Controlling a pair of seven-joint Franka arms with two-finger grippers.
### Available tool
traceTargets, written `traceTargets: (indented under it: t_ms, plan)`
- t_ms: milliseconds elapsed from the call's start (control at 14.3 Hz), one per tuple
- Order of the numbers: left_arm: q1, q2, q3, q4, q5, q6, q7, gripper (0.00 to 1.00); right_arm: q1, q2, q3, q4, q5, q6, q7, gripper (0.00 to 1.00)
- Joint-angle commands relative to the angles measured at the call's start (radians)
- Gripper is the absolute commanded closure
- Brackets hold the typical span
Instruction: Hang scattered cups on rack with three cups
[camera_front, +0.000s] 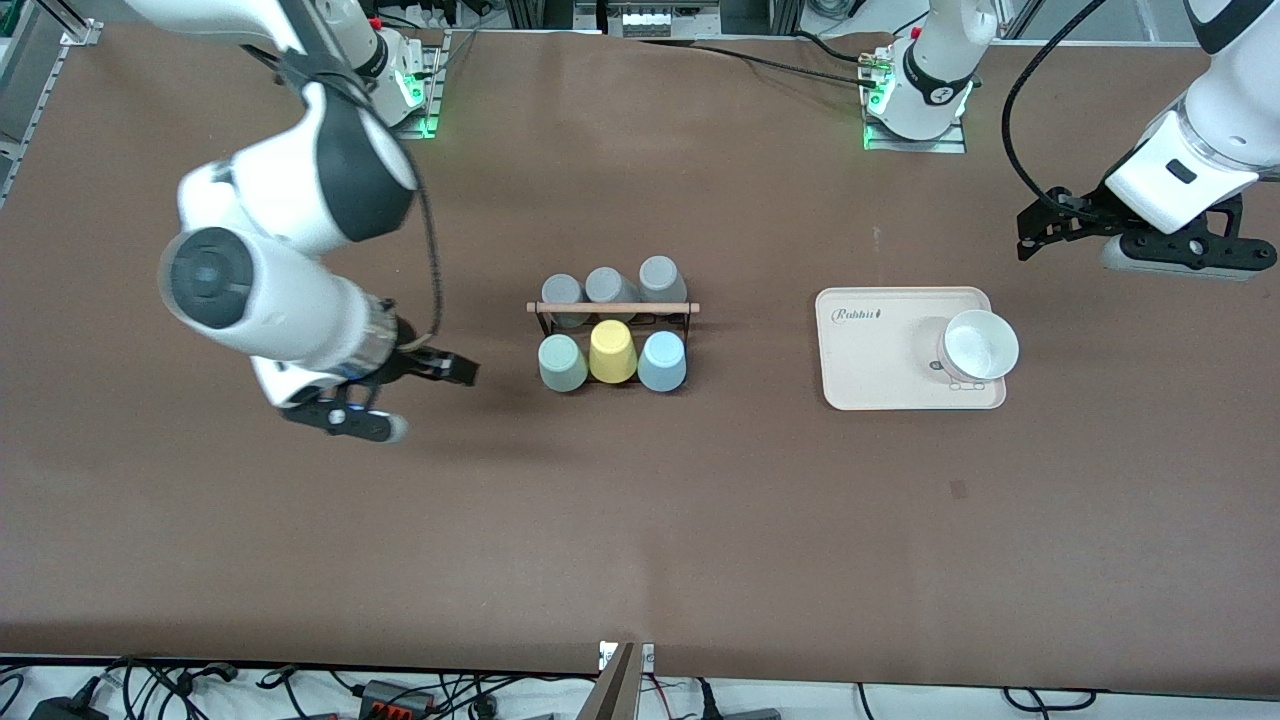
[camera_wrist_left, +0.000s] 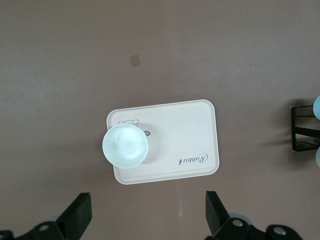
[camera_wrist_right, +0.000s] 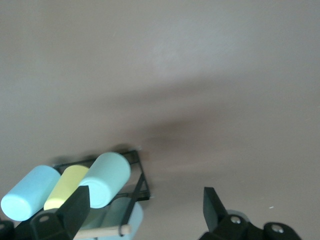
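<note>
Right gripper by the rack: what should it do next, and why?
Probably lift away: the right gripper is open and empty beside the rack, and the mint-green cup and light blue cup already sit on it. The left gripper waits open near the beige tray.

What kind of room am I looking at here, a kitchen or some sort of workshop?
Most likely a robotics lab, not a kitchen: two white robot arms are bolted to a brown table, cables trail along its edge, and a cup rack and tray are laid out like test props.

the mint-green cup (camera_front: 562, 362) and light blue cup (camera_front: 662, 361) sit upside down, apparently on pegs of the black wire rack (camera_front: 613, 316), flanking the yellow cup (camera_front: 612, 352) in its nearer row.
</note>
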Motion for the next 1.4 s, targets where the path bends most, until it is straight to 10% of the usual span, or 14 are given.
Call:
traceTargets:
  t_ms: [0, 488, 767, 1326]
  plan:
    - [0.006, 0.012, -0.002, 0.027, -0.001, -0.016, 0.006, 0.00, -0.066, -0.061, 0.015, -0.018, -0.012, -0.098, -0.092, 0.00]
    - [0.006, 0.012, -0.002, 0.027, -0.001, -0.016, 0.006, 0.00, -0.190, -0.213, 0.013, -0.133, -0.077, -0.170, -0.264, 0.00]
    - [0.004, 0.011, -0.002, 0.027, -0.001, -0.016, 0.006, 0.00, -0.227, -0.424, 0.024, -0.391, -0.109, 0.016, -0.266, 0.00]
    - [0.006, 0.011, -0.002, 0.027, -0.001, -0.016, 0.006, 0.00, -0.245, -0.481, 0.028, -0.396, -0.131, -0.118, -0.374, 0.00]
